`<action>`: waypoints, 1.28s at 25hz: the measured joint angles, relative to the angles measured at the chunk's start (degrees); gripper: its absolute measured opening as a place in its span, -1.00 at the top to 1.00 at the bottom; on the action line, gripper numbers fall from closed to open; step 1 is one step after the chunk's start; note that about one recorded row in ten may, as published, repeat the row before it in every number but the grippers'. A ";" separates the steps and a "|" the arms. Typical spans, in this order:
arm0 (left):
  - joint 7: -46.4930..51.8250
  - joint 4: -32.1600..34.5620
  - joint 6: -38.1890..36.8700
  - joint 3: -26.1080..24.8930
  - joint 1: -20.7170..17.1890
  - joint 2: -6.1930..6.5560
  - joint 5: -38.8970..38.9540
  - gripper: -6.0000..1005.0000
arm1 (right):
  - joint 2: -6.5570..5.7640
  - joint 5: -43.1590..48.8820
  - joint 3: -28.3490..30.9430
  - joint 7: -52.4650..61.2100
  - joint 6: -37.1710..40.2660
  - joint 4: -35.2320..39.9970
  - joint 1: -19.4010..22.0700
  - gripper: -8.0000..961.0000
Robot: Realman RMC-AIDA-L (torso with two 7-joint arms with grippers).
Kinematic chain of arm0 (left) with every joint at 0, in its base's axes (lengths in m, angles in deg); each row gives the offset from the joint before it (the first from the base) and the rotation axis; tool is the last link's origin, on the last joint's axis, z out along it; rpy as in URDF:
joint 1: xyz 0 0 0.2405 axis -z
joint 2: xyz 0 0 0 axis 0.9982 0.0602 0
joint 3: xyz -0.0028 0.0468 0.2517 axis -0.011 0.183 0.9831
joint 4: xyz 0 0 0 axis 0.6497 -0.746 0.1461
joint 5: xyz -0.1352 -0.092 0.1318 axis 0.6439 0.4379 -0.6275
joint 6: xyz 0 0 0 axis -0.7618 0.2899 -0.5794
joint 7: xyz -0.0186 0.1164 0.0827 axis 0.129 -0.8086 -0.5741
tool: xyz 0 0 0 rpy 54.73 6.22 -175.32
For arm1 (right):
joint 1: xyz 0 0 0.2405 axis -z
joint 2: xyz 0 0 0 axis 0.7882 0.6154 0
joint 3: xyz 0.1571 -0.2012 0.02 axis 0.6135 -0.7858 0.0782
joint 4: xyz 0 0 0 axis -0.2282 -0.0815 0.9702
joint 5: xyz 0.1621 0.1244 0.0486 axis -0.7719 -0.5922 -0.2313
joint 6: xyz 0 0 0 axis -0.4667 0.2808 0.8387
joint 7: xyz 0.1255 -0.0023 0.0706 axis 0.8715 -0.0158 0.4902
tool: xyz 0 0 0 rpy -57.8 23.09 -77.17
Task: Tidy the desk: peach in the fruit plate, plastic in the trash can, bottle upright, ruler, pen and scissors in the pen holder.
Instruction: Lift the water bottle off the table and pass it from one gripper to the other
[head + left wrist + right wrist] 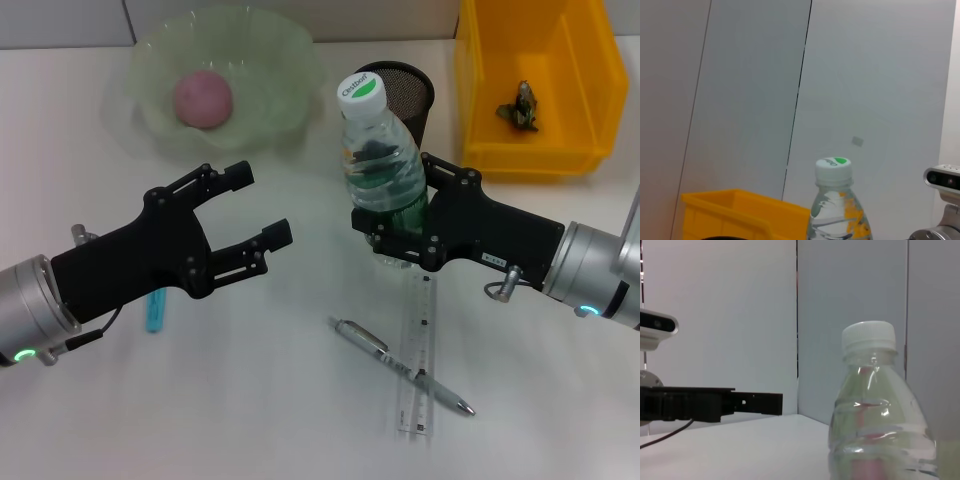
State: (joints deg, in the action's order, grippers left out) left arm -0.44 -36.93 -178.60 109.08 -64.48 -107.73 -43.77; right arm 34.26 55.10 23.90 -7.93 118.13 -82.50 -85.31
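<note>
Left tool (262,208), lower left, hangs open and empty. Bottle (382,150) is gripped upright by right tool (392,228); toppling is risked if released unseated.

I see a clear glossy plastic bottle (381,160) with a smooth white cap, and both hands look matt black. The ruler (421,360) is clear plastic, the pen (400,366) shiny metal, the bench (250,400) smooth matt white.
</note>
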 joint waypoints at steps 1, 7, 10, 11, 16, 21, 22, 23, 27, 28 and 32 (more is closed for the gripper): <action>0.00 0.00 0.00 0.00 0.00 0.00 0.00 -0.58 | 0.00 0.00 0.00 0.00 0.00 0.00 0.00 -0.57; -0.09 0.00 0.13 -0.17 0.20 -0.08 0.00 -0.57 | 0.02 -0.01 -0.52 -0.03 -0.26 -0.06 -0.02 -0.57; -0.09 0.00 0.12 -0.24 0.37 -0.11 0.00 -0.57 | 0.02 0.00 -0.60 -0.05 -0.30 -0.08 -0.02 -0.57; -0.09 0.00 0.12 -0.24 0.37 -0.11 0.00 -0.57 | 0.02 0.00 -0.60 -0.05 -0.30 -0.08 -0.02 -0.57; -0.10 -1.90 0.29 -1.52 1.55 -0.38 0.80 -0.57 | 0.02 0.19 -0.64 -0.07 -0.31 -0.10 -0.13 -0.57; -2.22 -7.07 1.10 -3.43 3.99 -0.40 3.32 -0.56 | 0.08 0.39 -0.75 -0.30 -0.28 -0.70 -0.70 -0.57; -2.53 -7.36 1.18 -3.52 4.15 -0.42 3.45 -0.56 | 0.08 0.39 -0.75 -0.30 -0.28 -0.70 -0.70 -0.57; -2.87 -7.81 1.31 -3.57 4.52 -0.46 3.59 -0.56 | 0.09 0.40 -0.78 -0.52 -0.27 -0.92 -0.83 -0.57; -3.14 -9.24 1.78 -3.71 5.98 -0.57 3.68 -0.56 | 0.10 0.41 -0.82 -0.88 -0.24 -1.51 -1.20 -0.57; -3.14 -9.46 1.91 -3.78 6.20 -0.61 3.70 -0.56 | 0.11 0.42 -0.82 -0.88 -0.24 -1.59 -1.25 -0.57; -3.16 -9.96 2.56 -3.85 7.29 -0.80 3.78 -0.55 | 0.11 0.47 -0.81 -0.88 -0.21 -2.07 -1.66 -0.57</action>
State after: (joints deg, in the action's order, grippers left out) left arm -3.60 -46.88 -176.04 105.23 -57.19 -108.53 -39.99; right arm 34.37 55.57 23.09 -8.81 117.92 -84.57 -86.97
